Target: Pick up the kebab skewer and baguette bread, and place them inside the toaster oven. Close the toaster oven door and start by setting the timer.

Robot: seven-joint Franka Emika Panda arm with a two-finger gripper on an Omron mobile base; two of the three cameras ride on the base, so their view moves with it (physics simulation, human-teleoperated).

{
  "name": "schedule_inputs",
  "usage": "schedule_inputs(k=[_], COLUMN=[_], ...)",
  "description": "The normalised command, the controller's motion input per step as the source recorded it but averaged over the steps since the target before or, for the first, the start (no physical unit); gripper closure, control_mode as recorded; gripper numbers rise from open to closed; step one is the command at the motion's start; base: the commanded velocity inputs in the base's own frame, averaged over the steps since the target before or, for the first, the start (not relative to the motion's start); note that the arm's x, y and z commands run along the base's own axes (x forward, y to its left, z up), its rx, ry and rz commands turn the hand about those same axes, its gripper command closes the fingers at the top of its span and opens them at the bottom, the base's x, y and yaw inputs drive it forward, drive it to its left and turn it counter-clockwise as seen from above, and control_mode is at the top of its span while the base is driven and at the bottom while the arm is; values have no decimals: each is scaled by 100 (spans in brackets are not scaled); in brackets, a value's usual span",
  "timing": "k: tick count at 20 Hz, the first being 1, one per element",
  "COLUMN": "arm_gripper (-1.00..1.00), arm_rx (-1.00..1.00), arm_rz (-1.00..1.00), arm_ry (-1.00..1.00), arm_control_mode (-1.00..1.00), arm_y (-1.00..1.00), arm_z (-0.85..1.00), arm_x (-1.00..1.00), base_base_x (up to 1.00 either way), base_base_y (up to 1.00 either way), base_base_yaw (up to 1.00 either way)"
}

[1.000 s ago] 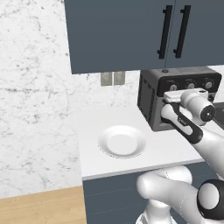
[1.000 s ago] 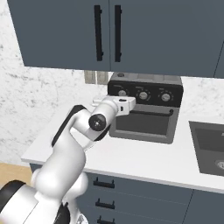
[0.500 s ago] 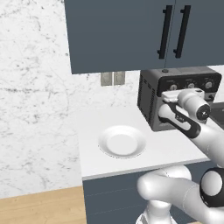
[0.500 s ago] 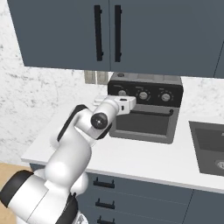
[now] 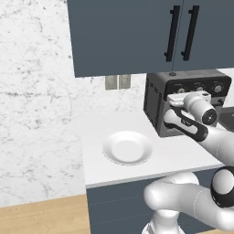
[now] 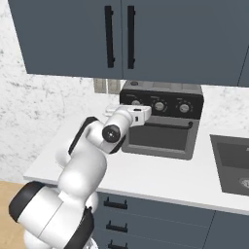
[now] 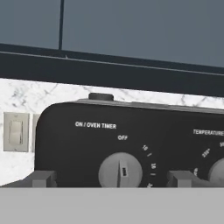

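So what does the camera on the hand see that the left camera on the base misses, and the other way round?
The hand view alone gives the printed labels on the black control panel: ON / OVEN TIMER, OFF and minute marks around the silver timer knob, whose pointer is at OFF, plus the gripper's dark fingertips spread wide. The left base view alone gives the round white plate, the white counter and the white arm. Both share the boxy dark grey toaster oven, grey wall cabinets and wall switches.

I see even, bright, flat light everywhere. Soft faint shadow under plate (image 5: 127, 148) only. No glare. Hand view slightly soft, oven (image 7: 131, 144) lettering readable.
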Motion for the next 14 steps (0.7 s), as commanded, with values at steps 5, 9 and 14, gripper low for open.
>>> schedule_inputs(k=[5,9,14], arm_gripper=[-100,-100,-100], arm_rx=[0,0,0], arm_rz=[0,0,0], arm_ry=[-2,0,0], arm_control_mode=[-100,-100,-100], arm_y=[-3,-6,-2], arm_z=[0,-4,-5], arm_x=[5,9,13], base_base_x=[0,0,0], base_base_y=[0,0,0], base_base_yaw=[0,0,0])
